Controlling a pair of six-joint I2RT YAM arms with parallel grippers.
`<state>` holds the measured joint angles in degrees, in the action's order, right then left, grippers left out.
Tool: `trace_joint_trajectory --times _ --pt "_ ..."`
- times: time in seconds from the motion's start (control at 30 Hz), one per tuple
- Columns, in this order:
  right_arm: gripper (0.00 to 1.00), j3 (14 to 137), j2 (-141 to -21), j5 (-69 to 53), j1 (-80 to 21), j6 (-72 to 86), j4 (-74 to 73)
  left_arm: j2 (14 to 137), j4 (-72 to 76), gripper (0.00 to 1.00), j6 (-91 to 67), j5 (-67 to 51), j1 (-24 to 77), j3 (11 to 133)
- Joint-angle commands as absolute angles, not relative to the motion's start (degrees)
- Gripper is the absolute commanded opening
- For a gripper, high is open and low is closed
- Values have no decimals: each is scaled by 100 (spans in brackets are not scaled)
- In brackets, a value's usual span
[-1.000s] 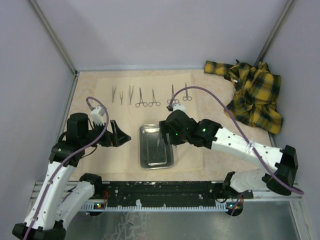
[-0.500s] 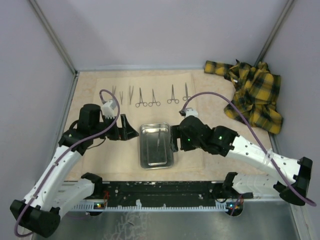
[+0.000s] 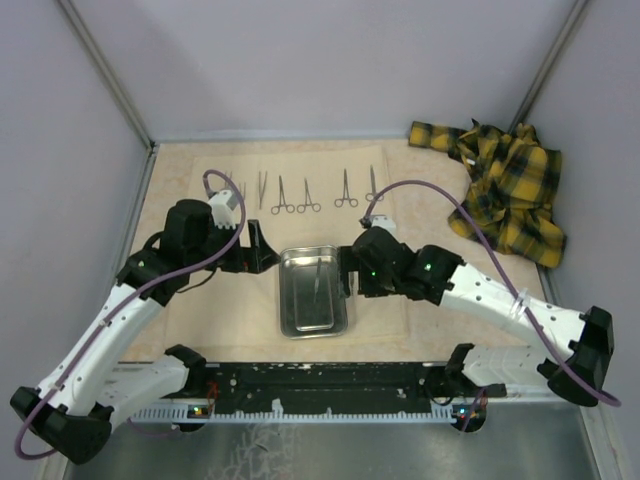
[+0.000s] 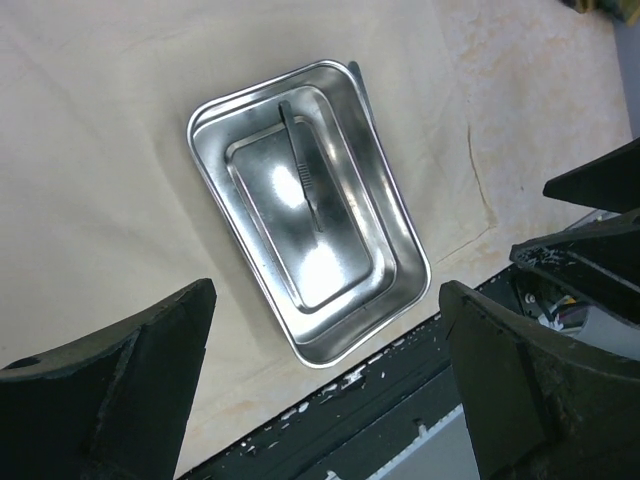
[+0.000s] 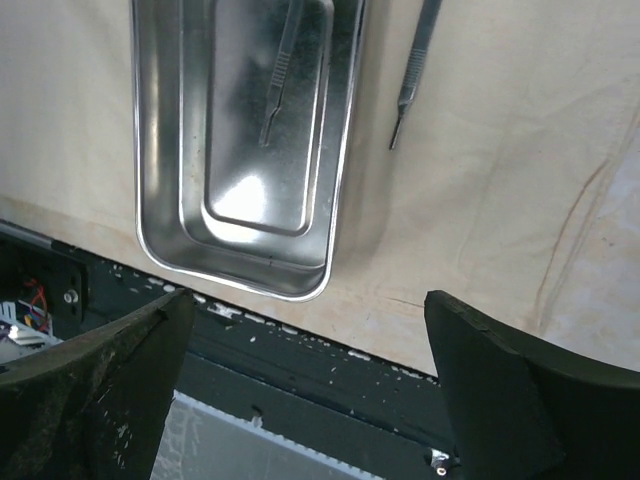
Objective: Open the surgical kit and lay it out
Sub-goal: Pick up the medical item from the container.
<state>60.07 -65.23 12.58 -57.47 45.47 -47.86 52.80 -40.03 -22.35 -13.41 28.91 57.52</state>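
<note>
- Top external view: wrap (image 3: 200,310) spread flat, tray (image 3: 286,310) on its near middle, row of tools (image 3: 308,197) along its far edge, well apart from the tray.
- Left wrist view: one thin tray tool (image 4: 303,170) lying lengthwise on the tray floor.
- Right wrist view: a stray tool (image 5: 413,70) on the wrap just beside the tray's right wall, roughly parallel to it.
- Left gripper (image 3: 265,250) just left of the tray, jaws spread wide, nothing between them.
- Right gripper (image 3: 347,275) just right of the tray, above the stray tool, jaws likewise released and empty.
- Probable step: carrying these two last tools out to the row; most of the layout apparently done.
- Take the stray tool first with the right gripper: nearer, on soft cloth, no wall in the way.
- Turn the wrist until the fingers straddle the handle crosswise, then come straight down and pinch near mid-length, to keep either end from drooping.
- Press lightly; otherwise likely to gather a fold of wrap and drag the row askew.
- For the tray tool, expect a slippery steel floor and a low rim: approach from above, close slowly, lift clear of the rim before moving away.
- Keep the idle arm off the tray.
- Set each tool down parallel to its neighbours, in a free gap, never overlapping.
</note>
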Motion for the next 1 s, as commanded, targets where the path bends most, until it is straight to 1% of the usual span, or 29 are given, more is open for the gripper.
trace_joint_trajectory --times 0.0,0.33,0.5,0.67,0.9,0.97 --pt "98 6252 -6448 1110 -5257 4443 -4798 5284 -4156 99 -2243 -897 2937 5922" --pt "98 6668 -6786 973 -5092 3882 -4785 5030 -3845 99 -2508 -908 2931 5551" --pt "98 6407 -6609 776 -5092 3401 -4194 5130 -3639 99 -2589 -1127 2933 5366" --pt "98 6125 -6309 536 -5096 3222 -3809 5138 -3656 99 -2600 -1050 2932 5508" --pt "98 6394 -6543 600 -5090 3339 -4253 5227 -3881 99 -2643 -1213 2932 5904" --pt "95 6556 -6689 657 -5089 3412 -4398 5133 -3855 99 -2518 -1352 2929 5922"
